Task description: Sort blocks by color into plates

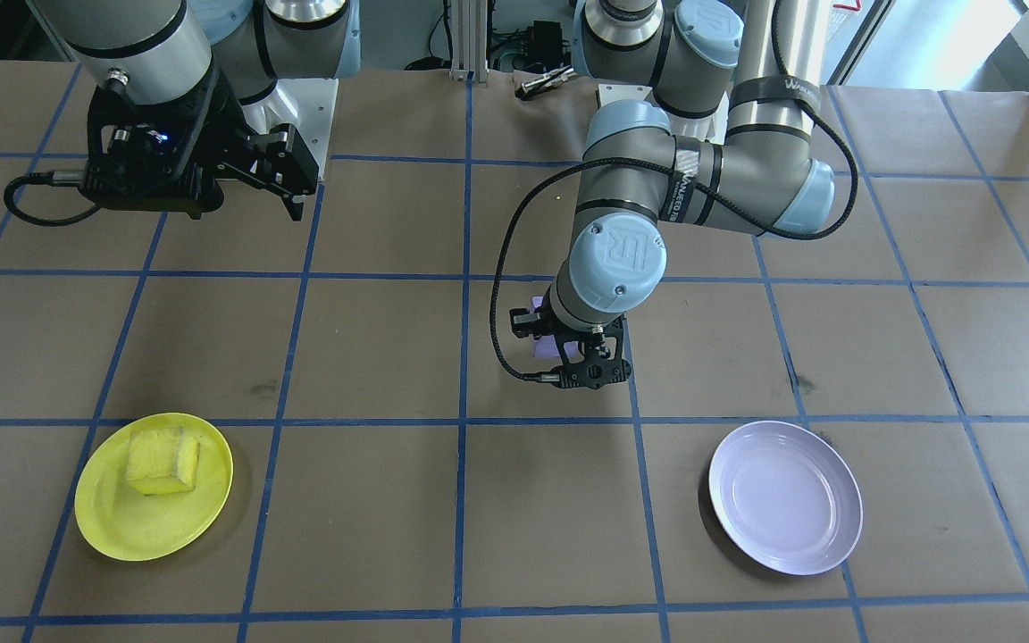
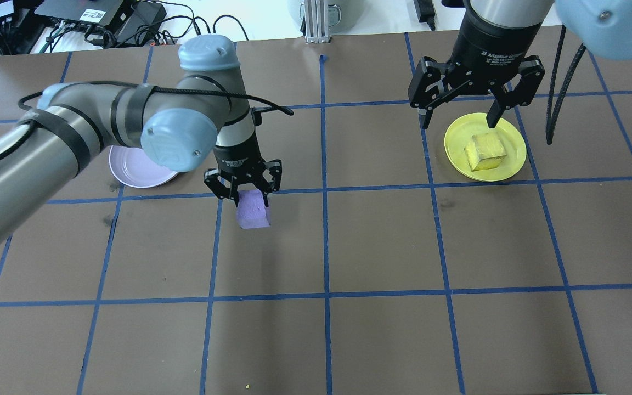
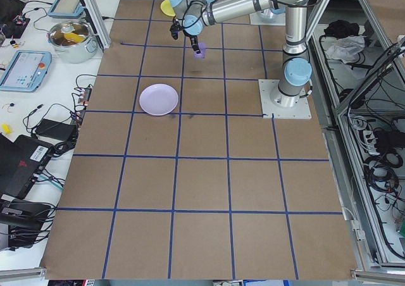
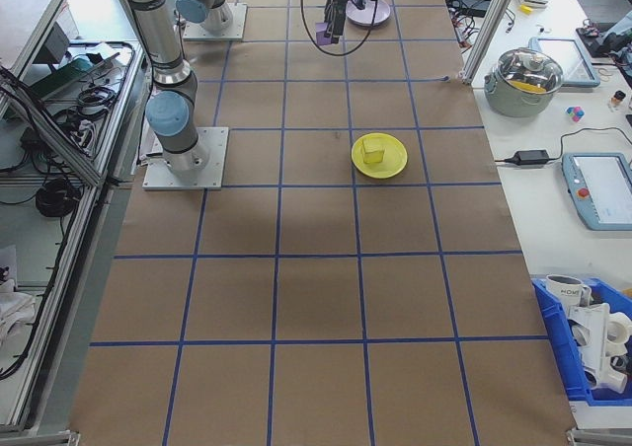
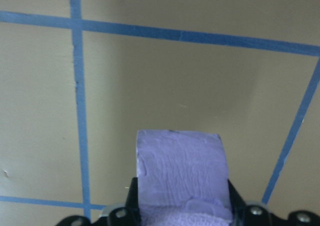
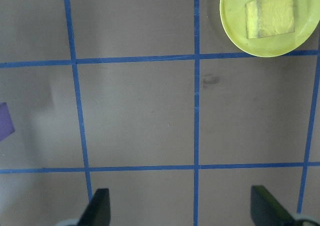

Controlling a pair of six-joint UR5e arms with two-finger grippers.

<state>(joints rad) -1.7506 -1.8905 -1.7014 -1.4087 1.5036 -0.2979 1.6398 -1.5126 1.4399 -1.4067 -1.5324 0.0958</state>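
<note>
Blocks first: from the front-facing camera you can see the yellow block (image 1: 163, 460) sitting inside the yellow plate (image 1: 107, 527), so that half looks finished. The lavender plate (image 1: 785, 496) holds nothing, and the left gripper (image 1: 588, 368) hangs over the table well short of it, with only a sliver of purple showing under the wrist.

Overhead, you get the clearer picture: the left gripper (image 2: 244, 193) pinches the purple block (image 2: 253, 211) between its fingers, near the lavender plate (image 2: 132, 170) but not over it. The right gripper (image 2: 461, 116) is spread wide and holds nothing, high above bare table away from the yellow plate (image 2: 508, 159).

From the left wrist camera, you see the purple block (image 5: 181, 175) clamped in the jaws with bare table below, which suggests it is lifted.

From the right wrist camera, the spread fingers (image 6: 97, 208) frame bare grid, with the yellow plate (image 6: 235, 33) in the corner.

What remains, I judge, is carrying the purple block to the lavender plate and releasing it.
</note>
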